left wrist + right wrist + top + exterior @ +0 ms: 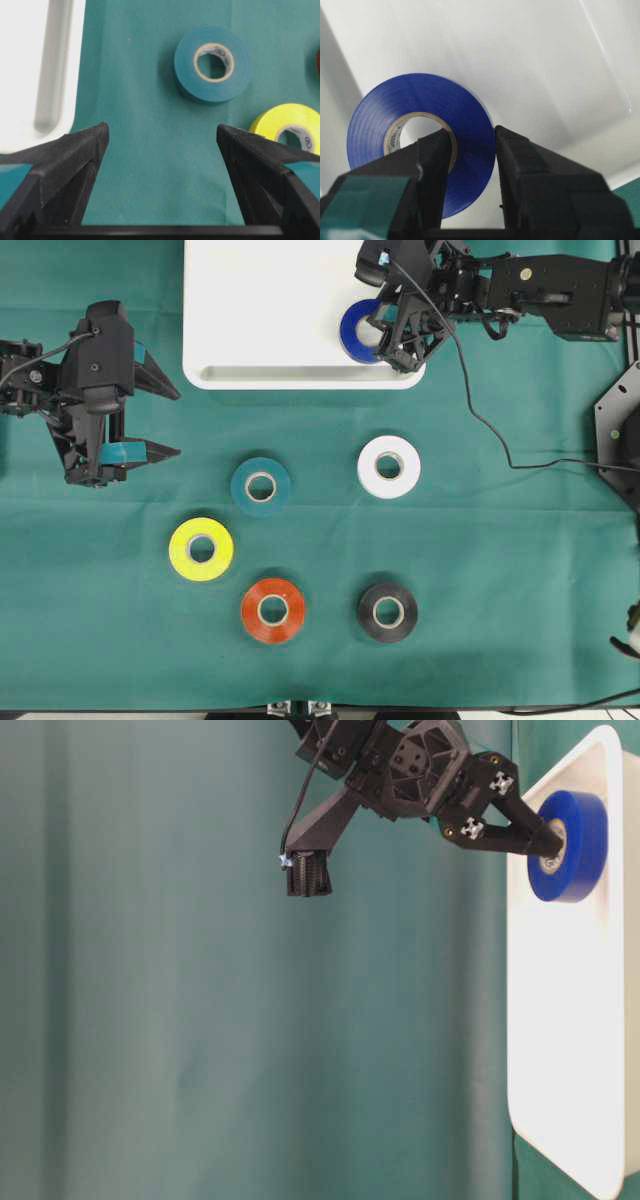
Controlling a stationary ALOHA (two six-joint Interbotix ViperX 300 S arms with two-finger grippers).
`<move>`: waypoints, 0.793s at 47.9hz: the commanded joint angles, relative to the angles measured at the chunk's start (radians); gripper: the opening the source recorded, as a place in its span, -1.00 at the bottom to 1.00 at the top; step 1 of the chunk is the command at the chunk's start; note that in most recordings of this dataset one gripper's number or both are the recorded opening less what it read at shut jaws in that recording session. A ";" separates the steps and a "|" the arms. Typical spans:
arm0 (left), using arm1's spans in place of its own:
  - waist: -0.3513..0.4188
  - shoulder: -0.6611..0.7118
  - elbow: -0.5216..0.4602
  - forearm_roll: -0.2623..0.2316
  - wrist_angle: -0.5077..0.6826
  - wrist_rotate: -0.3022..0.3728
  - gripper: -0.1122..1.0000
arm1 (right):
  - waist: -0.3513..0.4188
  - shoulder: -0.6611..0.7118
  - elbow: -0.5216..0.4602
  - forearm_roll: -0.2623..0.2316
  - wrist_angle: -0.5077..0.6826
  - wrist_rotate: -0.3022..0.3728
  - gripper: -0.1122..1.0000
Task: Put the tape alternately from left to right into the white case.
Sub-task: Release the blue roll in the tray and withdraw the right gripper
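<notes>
My right gripper [392,340] is shut on the blue tape [355,330], with one finger through its core and the other outside the roll. It holds the roll roughly flat over the right front corner of the white case [270,300]. The wrist view shows the blue tape [380,110] in the right gripper [471,132] above the case floor [520,60]. On the cloth lie the teal tape [261,485], white tape [389,467], yellow tape [201,549], red-orange tape [273,610] and black tape [387,612]. My left gripper [165,422] is open and holds nothing, left of the teal tape [212,64].
A green cloth covers the table. The case's front left corner [30,75] lies close to my left gripper [162,135]. The yellow tape [290,127] sits just beyond its right finger. A black cable [490,435] trails over the cloth on the right.
</notes>
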 commanded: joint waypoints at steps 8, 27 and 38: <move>0.003 -0.006 -0.017 0.002 -0.005 0.000 0.23 | -0.003 -0.014 0.003 -0.002 -0.009 0.000 0.01; 0.003 -0.006 -0.018 0.002 -0.005 0.000 0.23 | -0.002 -0.014 0.005 -0.003 -0.009 -0.002 0.68; 0.002 -0.006 -0.017 0.002 -0.005 0.000 0.23 | 0.002 -0.025 0.005 -0.002 -0.009 -0.003 0.67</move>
